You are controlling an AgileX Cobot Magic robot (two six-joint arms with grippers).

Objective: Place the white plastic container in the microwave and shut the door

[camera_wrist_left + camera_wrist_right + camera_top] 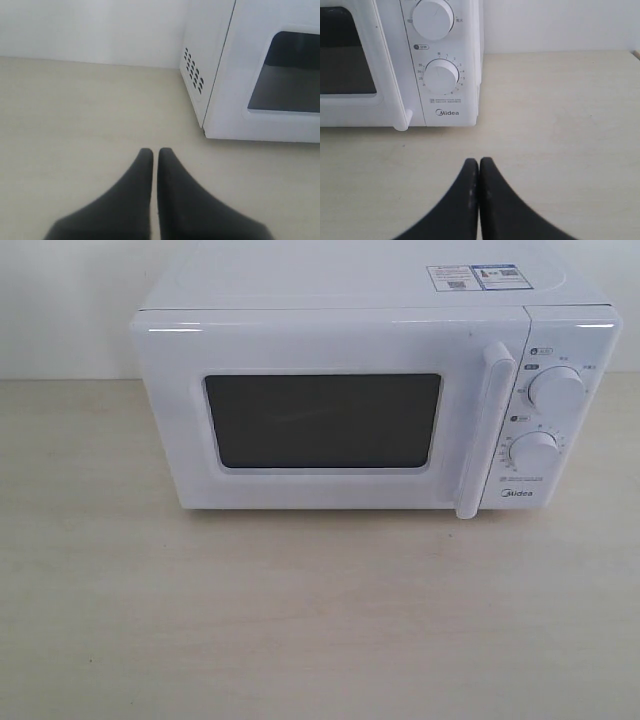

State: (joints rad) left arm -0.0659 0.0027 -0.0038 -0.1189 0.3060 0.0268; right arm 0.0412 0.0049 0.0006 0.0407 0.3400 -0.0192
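The white microwave (375, 405) stands at the back of the table with its door (320, 420) shut; the long vertical handle (483, 430) sits beside two round dials (557, 392). The white plastic container is out of view in every frame. Neither gripper shows in the exterior view. In the left wrist view my left gripper (155, 151) is shut and empty above the table, off the microwave's (260, 70) vented side. In the right wrist view my right gripper (479, 161) is shut and empty in front of the dial panel (440, 75).
A pale wooden tabletop (300, 620) spreads in front of the microwave. A white wall (90, 25) runs behind the table. Stickers (475, 277) lie on the microwave's top.
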